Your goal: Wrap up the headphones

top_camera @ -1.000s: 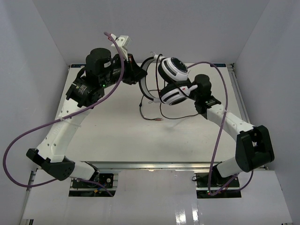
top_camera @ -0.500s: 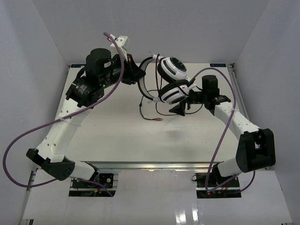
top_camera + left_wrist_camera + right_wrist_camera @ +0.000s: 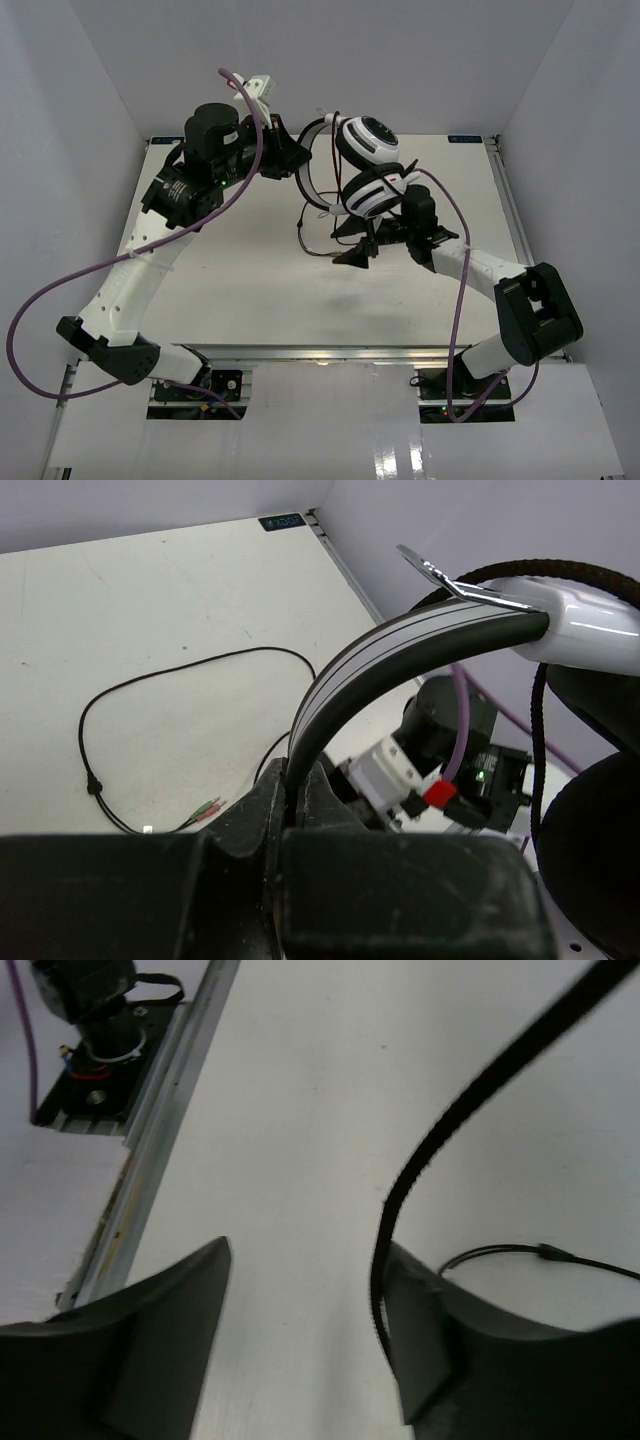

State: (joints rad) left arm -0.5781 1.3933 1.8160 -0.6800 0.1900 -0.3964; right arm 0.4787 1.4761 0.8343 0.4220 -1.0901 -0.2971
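Above the table (image 3: 220,280), toward its far centre, the headphones (image 3: 368,142) are held aloft. The left gripper (image 3: 296,792) is clamped on the white headband (image 3: 400,652). The right gripper (image 3: 300,1340), fingers apart, sits near the lower earcup. The thin cable (image 3: 150,677) lies looped on the table, ending in its plug (image 3: 205,807).

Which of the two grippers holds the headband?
The left gripper: it is shut on the striped headband. The right gripper is open, with only the cable beside one finger.
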